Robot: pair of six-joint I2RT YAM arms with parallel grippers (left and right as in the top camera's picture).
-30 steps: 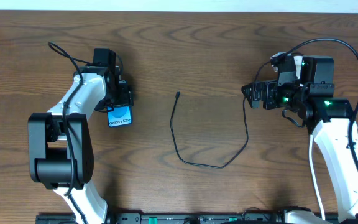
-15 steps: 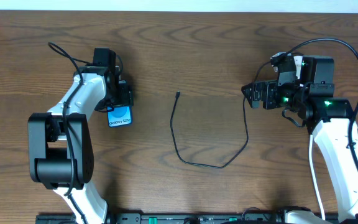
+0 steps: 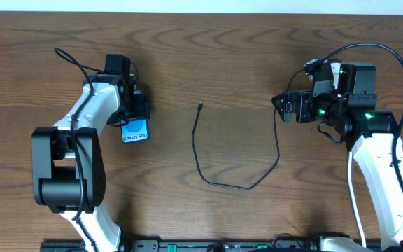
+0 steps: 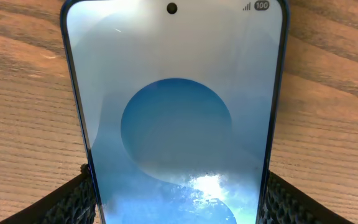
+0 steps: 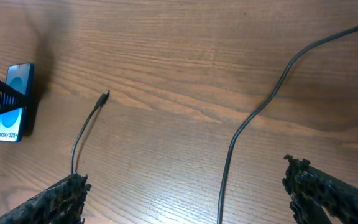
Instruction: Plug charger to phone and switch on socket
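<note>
**Phone gripped, plug tip not yet picked up**

The left gripper (image 4: pixel 179 198) is closed on the phone (image 4: pixel 176 112). In the left wrist view its fingers (image 4: pixel 82 194) press both long edges at the 6 o'clock end, and the screen faces up just above the wood. The phone's port cannot be seen in any view.

The right gripper (image 5: pixel 185 174) is spread wide and holds nothing. The charger (image 5: pixel 232 146) lies on the table (image 3: pixel 222 49) and passes between the open fingers without touching them. From there the cable loops away toward 7 o'clock and back up. Its plug tip (image 3: pixel 200 106) lies loose on the wood, between the two grippers: well apart from the phone at its 3 o'clock and from the right gripper at its 9 o'clock.

The socket is not in any view.

The step in hand looks like fetching the plug. The next move probably calls for the right gripper to travel toward 9 o'clock, drop over the cable just behind the tip and pinch it so the plug sticks out free. The left arm would then have to present the phone's port end to it. The tip is small and the cable springy, so a skewed grip is likely to twist the plug off line.
</note>
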